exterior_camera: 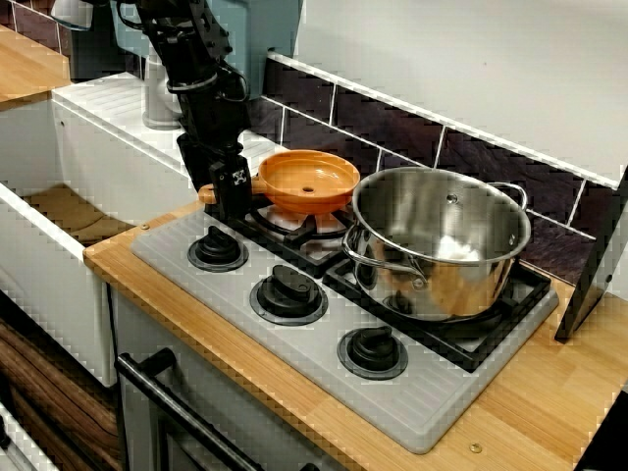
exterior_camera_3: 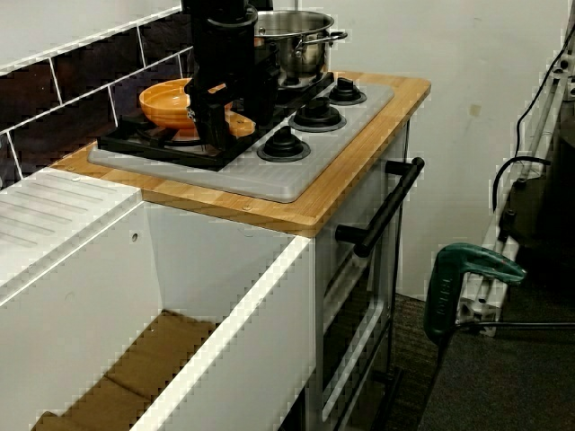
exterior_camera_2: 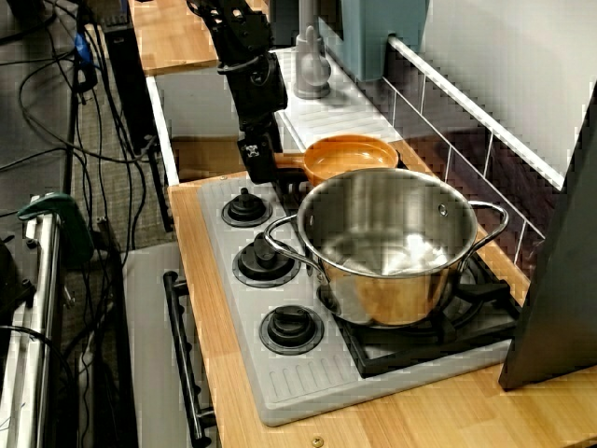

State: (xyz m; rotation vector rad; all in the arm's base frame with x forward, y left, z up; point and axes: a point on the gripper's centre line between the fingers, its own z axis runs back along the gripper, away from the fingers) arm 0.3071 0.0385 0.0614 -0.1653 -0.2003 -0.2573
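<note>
Seen from the front, the white sink point(exterior_camera: 49, 285) lies farthest left, with a wooden board on its floor. Next comes the black claw point(exterior_camera: 231, 196), hanging down over the stove's point(exterior_camera: 324, 363) left edge. It sits on the handle point(exterior_camera: 205, 193) of the orange pan point(exterior_camera: 309, 177), and the handle's pale tip pokes out at the claw's nine o'clock. The fingers stand on either side of the handle, but I cannot tell whether they press on it or merely straddle it. The view from the sink side shows the same dark block point(exterior_camera_3: 211, 121) over the handle and settles nothing.

The pan rests level on the grate, its bowl at the claw's three o'clock. A knob point(exterior_camera: 217, 247) sits at the claw's six o'clock, apart from it. Right of the pan, at its four o'clock and just beside it, stands a steel pot point(exterior_camera: 442, 245) with light glinting point(exterior_camera: 456, 247) on its bottom. At the far right a dark board point(exterior_camera: 594, 275) leans against the wall.

A good hold here, I judge, wants the fingers square across the handle and nearer the bowl than the tip, so the pan cannot swivel. It should also stay level and clear of the pot's rim.
</note>
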